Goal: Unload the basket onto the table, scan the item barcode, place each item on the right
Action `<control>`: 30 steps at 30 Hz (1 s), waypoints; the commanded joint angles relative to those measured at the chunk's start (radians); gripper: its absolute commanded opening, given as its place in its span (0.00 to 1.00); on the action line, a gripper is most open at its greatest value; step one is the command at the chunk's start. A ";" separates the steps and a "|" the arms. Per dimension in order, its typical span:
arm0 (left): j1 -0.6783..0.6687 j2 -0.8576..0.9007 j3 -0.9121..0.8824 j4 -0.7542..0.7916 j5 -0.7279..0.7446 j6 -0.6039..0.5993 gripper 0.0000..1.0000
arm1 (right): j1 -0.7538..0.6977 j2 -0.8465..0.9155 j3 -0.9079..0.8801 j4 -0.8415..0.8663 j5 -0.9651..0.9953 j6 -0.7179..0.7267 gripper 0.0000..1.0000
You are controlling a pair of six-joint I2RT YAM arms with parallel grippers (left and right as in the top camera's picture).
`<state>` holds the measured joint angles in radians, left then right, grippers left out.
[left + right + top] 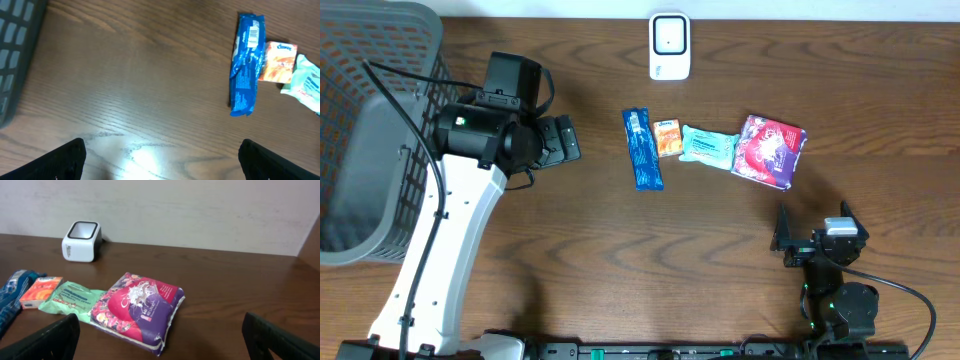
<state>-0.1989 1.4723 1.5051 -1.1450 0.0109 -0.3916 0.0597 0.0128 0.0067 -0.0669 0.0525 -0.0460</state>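
Left wrist view shows the left pincer [162, 167] with its two dark fingers spread wide at the lower corners, holding nothing, only bare tabletop [125, 80] between them. Well apart from it, up and to the right, the blue packet [244, 67] lies flat with its barcode [254, 34] facing up near the far end. This is the nearest of the four goods and, as I judge it, the likely item to scan. The orange pack [277, 62] lies against its right side. Next comes the mint-green pack [307, 85], and the purple pouch [137, 307] closes the row. The right pincer [160, 342] is low at the near edge, fingers likewise wide apart and empty, looking toward the pouch. The white scanner [669, 45] stands at the far edge behind the row, with nothing in front of its window. By this showing the task is barely begun: no item is gripped, lifted or presented, so picking, carrying and turning the code to the scanner all remain. The orange pack crowds one side of the packet, which may hamper a grasp there. The grey basket [380, 60] stands at the left beside the left arm, out of the path.
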 commanded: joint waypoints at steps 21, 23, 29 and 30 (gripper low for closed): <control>0.004 -0.002 0.008 -0.014 -0.039 0.006 0.98 | -0.006 -0.004 -0.001 0.174 -0.288 0.044 0.99; 0.004 -0.002 0.008 -0.014 -0.039 0.006 0.98 | -0.006 -0.004 -0.001 0.218 -0.506 0.128 0.99; 0.004 -0.002 0.008 -0.014 -0.039 0.006 0.98 | -0.007 -0.004 0.001 0.402 -0.549 0.219 0.99; 0.004 -0.002 0.008 -0.014 -0.039 0.006 0.98 | -0.008 -0.004 0.009 0.427 -0.533 0.219 0.99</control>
<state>-0.1989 1.4723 1.5051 -1.1553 -0.0071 -0.3916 0.0589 0.0124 0.0067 0.3218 -0.4141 0.0864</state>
